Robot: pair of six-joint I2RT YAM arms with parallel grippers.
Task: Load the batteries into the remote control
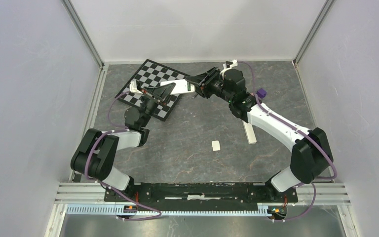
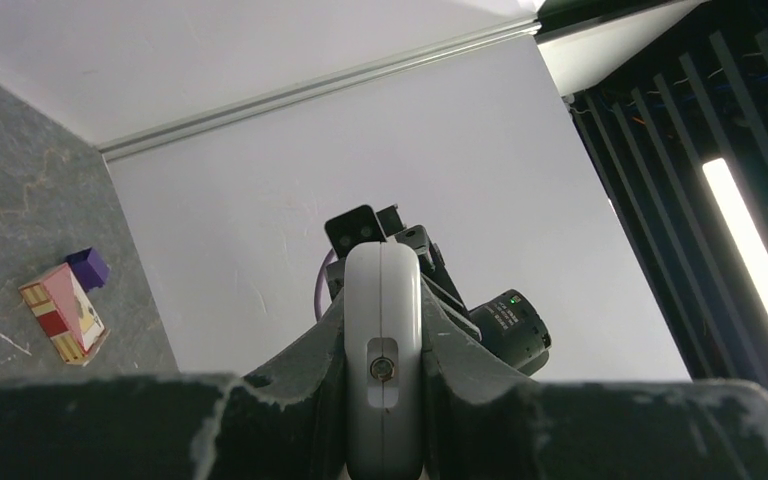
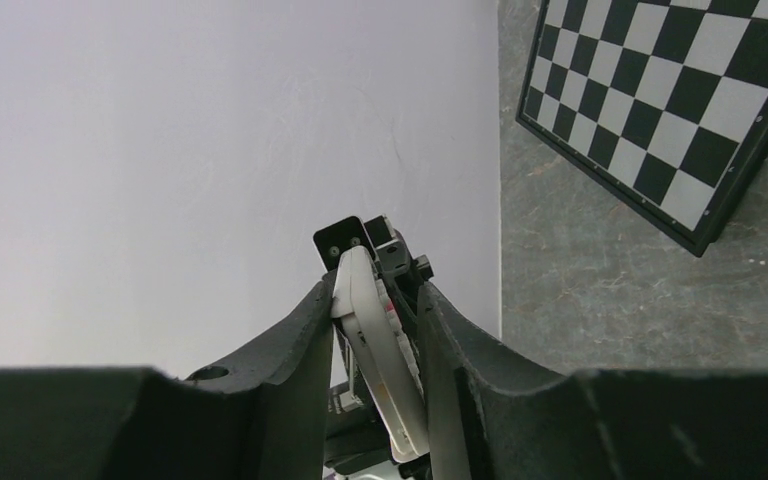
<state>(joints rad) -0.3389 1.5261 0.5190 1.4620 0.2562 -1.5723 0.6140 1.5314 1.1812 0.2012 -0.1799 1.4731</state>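
Left hand [image 2: 383, 330] grips remote [image 1: 175, 88]; right hand [image 3: 375, 295] straddles its end

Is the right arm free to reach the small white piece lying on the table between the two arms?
Probably not just now: the right gripper sits around one end of the remote, which the left gripper clamps. The white piece itself lies uncovered on open table.
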